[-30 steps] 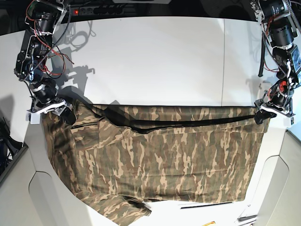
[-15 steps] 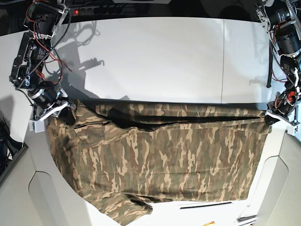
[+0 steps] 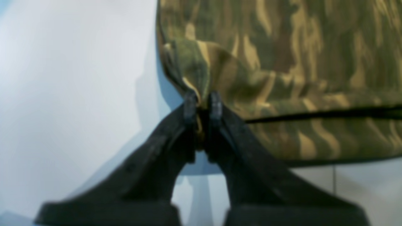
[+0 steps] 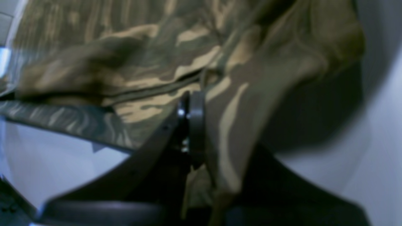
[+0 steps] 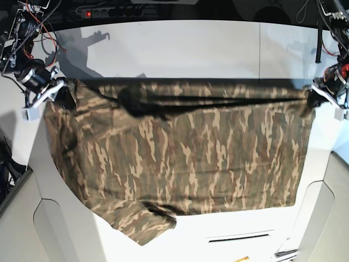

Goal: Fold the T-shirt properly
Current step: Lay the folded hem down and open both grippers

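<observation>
Over the white table [image 5: 180, 49], both claws pinched onto the camouflage T-shirt [image 5: 185, 158], no readable print.

White bench [image 5: 180, 52], seam [image 5: 258, 71] running front to back right of centre. Hard shadows at upper left.

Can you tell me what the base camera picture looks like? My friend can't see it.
A big camouflage T-shirt is stretched wide over a white table, hanging toward the near edge. The right gripper pinches one top corner at the picture's left, and the left gripper pinches the other at its right. One sleeve droops at the bottom.
</observation>
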